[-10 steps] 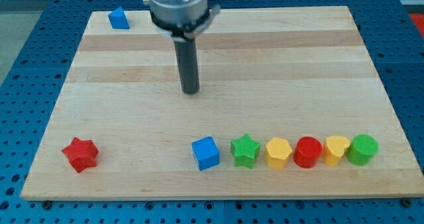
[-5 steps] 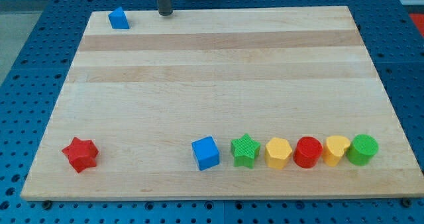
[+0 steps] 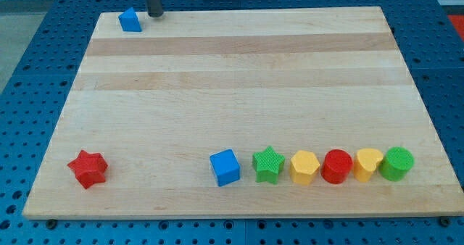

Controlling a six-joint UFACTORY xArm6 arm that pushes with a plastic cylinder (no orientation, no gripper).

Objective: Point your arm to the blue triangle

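The blue triangle [image 3: 130,20] sits at the top left corner of the wooden board [image 3: 239,78]. My tip [image 3: 155,14] stands at the board's top edge, just to the right of the blue triangle, with a small gap between them. Only the lower part of the rod shows at the view's top.
A red star [image 3: 88,168] lies at the bottom left. Along the bottom runs a row: blue cube [image 3: 225,167], green star [image 3: 267,164], yellow hexagon [image 3: 304,167], red cylinder [image 3: 337,166], yellow block [image 3: 368,164], green cylinder [image 3: 397,163].
My tip has moved from the board's upper middle up to the top edge, then left toward the blue triangle. No block has moved.
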